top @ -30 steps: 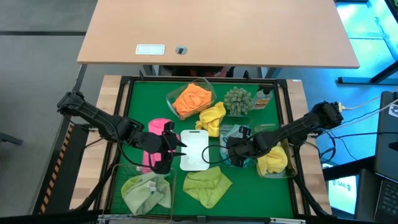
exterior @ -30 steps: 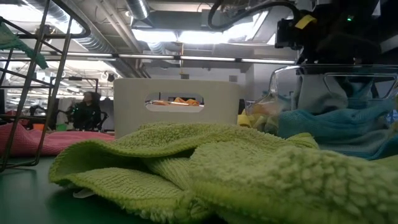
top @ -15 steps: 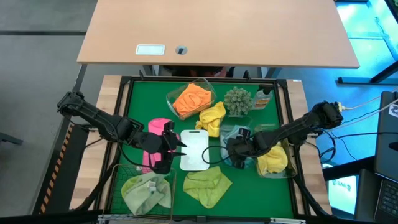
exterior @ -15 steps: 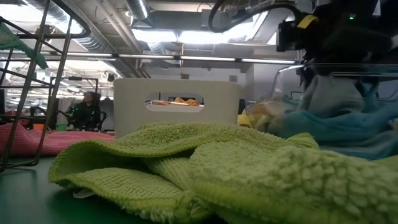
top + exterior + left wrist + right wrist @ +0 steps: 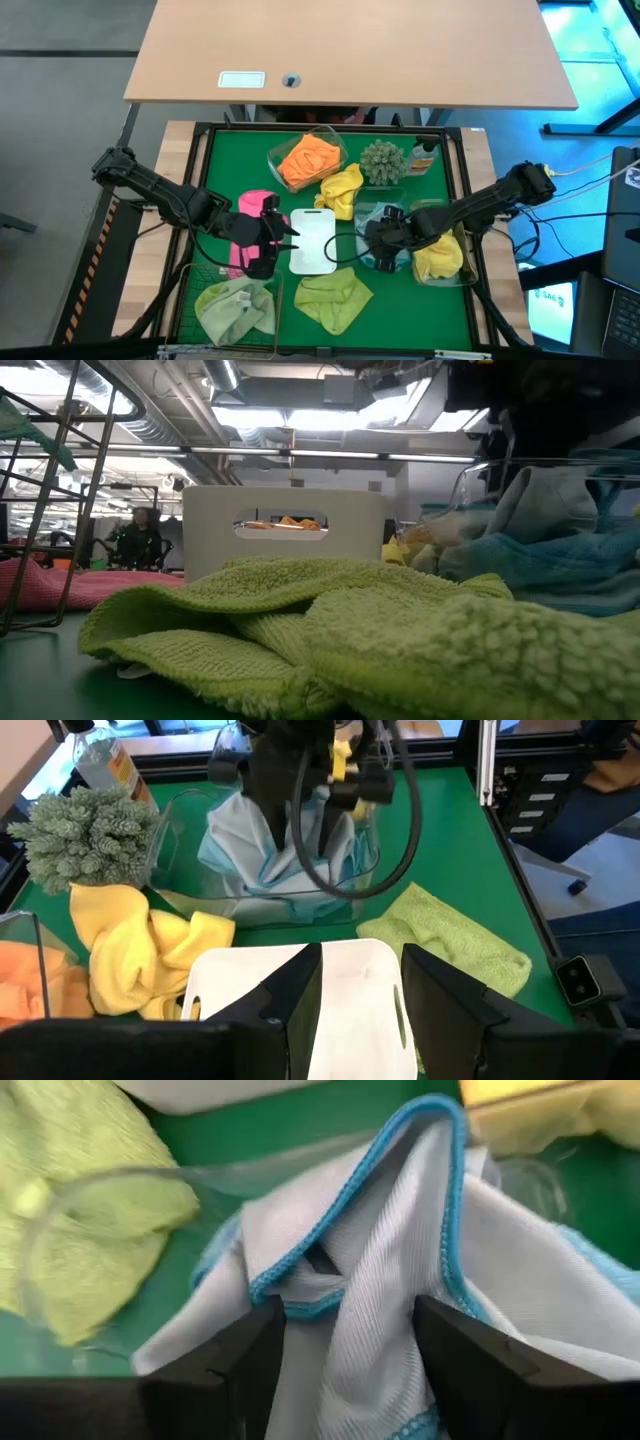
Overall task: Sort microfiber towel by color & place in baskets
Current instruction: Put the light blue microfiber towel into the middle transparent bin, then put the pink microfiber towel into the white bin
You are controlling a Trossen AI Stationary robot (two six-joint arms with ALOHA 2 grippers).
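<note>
A teal-blue microfiber towel (image 5: 370, 1280) lies heaped in a clear tub (image 5: 377, 240) right of the table's middle, one fold standing up. My right gripper (image 5: 345, 1365) hangs open over it, a finger on either side of that fold. My left gripper (image 5: 360, 995) is open and holds nothing, high above the left edge of the white tray (image 5: 318, 242). A pink towel (image 5: 252, 203) lies under the left arm. A lime towel (image 5: 336, 300) lies on the mat near the front edge; a yellow one (image 5: 343, 188) lies behind the tray. My right gripper comes from above with its fingers (image 5: 215, 1370) standing on either side of the blue towel's raised, hemmed fold (image 5: 330, 1275). I cannot tell whether the fingers touch the cloth. The towel rests in the tub.
A tub with an orange towel (image 5: 308, 158), a spiky plant (image 5: 382, 160) and a small bottle (image 5: 423, 157) stand at the back. A tub with a yellow towel (image 5: 438, 258) is at the right. A wire basket (image 5: 215, 285) with a lime towel (image 5: 236, 306) is front left.
My right gripper has opened over the clear tub and let go of the blue towel, then risen a little. The towel stays heaped in the tub with its fold still standing up.
</note>
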